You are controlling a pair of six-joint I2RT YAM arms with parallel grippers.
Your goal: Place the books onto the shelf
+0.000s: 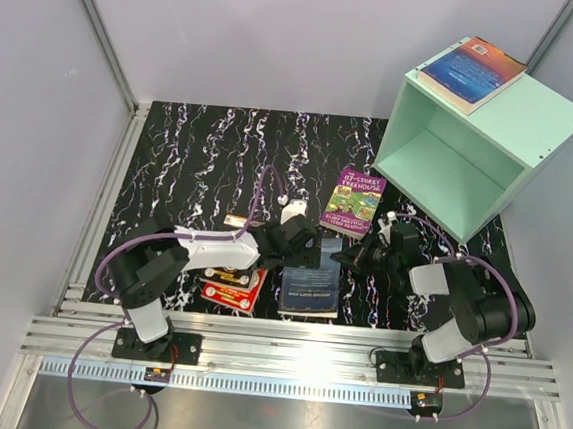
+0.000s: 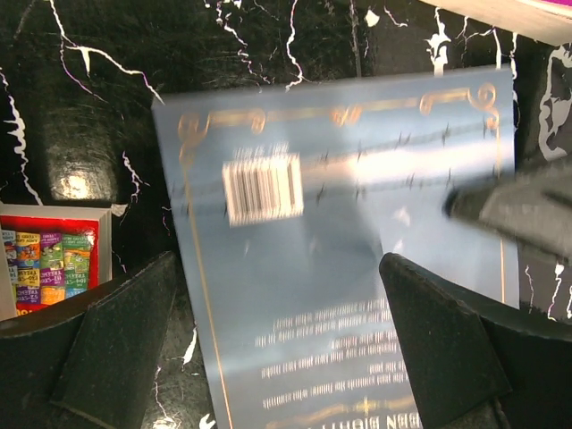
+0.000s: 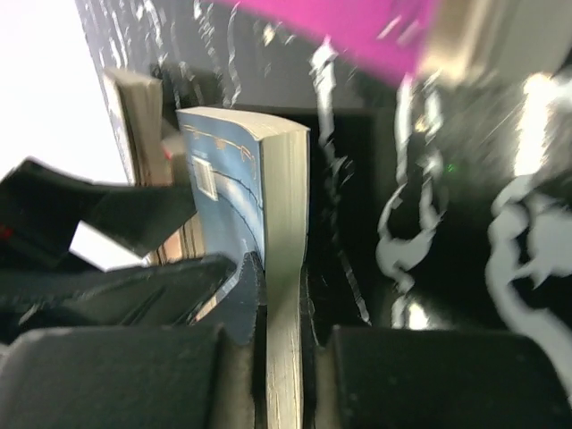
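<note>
On the black marbled bench (image 1: 201, 157), I see my right pincer (image 3: 281, 268) clenched on the page edge of the dark blue-grey book (image 1: 310, 290), near centre. My left pincer (image 2: 281, 331) hangs released above its cover. The mint shelf (image 1: 535, 126) stands far right, well apart.

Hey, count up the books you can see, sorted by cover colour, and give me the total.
Blue book with orange band: 1
Purple-green Treehouse book: 1
Dark blue-grey book: 1
Red book: 1
Black book, partly hidden: 1
Total: 5
</note>
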